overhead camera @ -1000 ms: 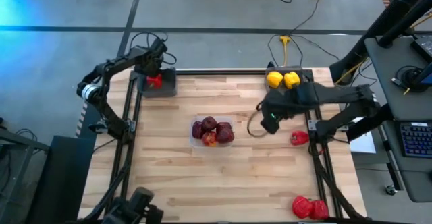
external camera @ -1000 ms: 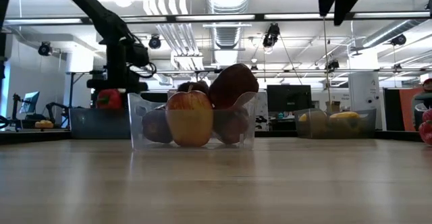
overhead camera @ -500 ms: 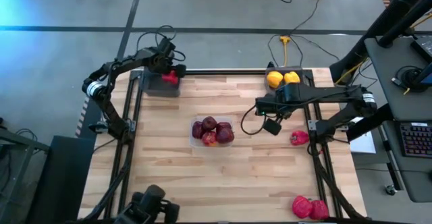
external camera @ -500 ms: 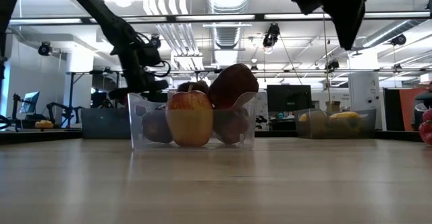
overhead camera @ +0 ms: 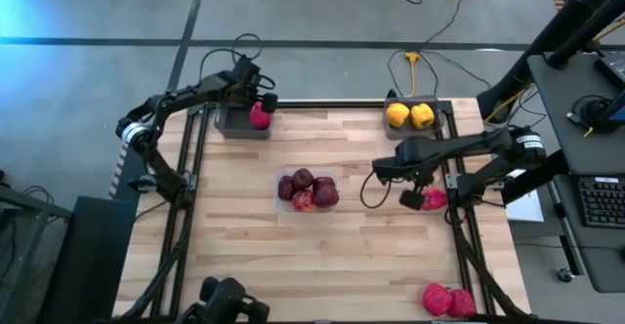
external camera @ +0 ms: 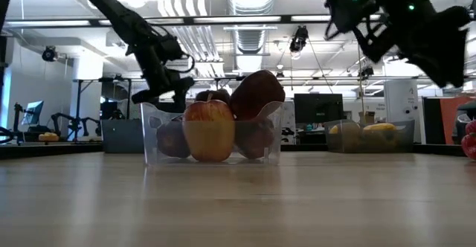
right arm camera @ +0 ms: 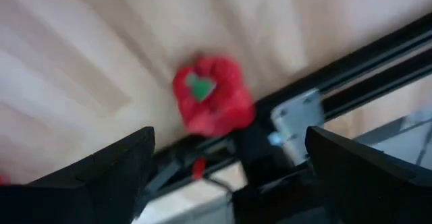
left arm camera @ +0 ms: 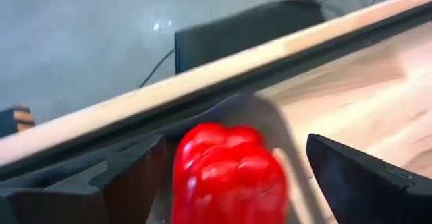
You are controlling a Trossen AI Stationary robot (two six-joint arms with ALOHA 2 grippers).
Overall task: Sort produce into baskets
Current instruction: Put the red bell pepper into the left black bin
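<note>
Left gripper (overhead camera: pixel 258 109) fingers spread around red pepper (left arm camera: pixel 229 173) over corner tray (overhead camera: pixel 234 124); right gripper (overhead camera: pixel 414 199) spread above edge pepper (right arm camera: pixel 212 96).

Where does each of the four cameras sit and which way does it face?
High: overhead, straight down; both arms, clear container.
Low: table height, level across; same container, arms from above.
Left wrist: over the grey tray, red pepper between open jaws.
Right wrist: down at a loose red pepper by the table's edge; also in the high view.

apples (overhead camera: pixel 307 189) in container (overhead camera: pixel 278 205) mid-table, peppers (overhead camera: pixel 409 115) in far-right tray (overhead camera: pixel 446 114)
</note>
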